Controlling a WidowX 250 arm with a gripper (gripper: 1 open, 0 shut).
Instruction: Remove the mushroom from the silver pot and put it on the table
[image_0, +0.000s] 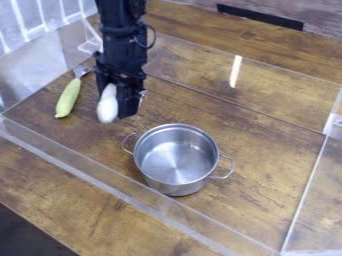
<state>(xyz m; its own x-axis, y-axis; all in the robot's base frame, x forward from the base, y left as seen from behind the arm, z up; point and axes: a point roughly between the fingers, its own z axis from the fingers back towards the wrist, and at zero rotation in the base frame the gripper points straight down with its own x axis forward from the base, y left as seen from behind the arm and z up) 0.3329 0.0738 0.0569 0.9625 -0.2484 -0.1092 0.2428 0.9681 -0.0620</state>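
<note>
White mushroom (107, 103) clamped in the tool (115, 100), above the table (254, 110).

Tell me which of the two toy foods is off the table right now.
The white mushroom, held up in the claw. The yellow-green vegetable lies flat on the table.

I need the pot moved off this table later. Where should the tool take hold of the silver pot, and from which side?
Grip the rim of the silver pot from straight above, one finger inside the wall and one outside. It stands upright and open with nothing visible inside, so the thin rim is free all round. The two small loop handles look too little to pinch securely. The tool is currently shut on the mushroom.
</note>
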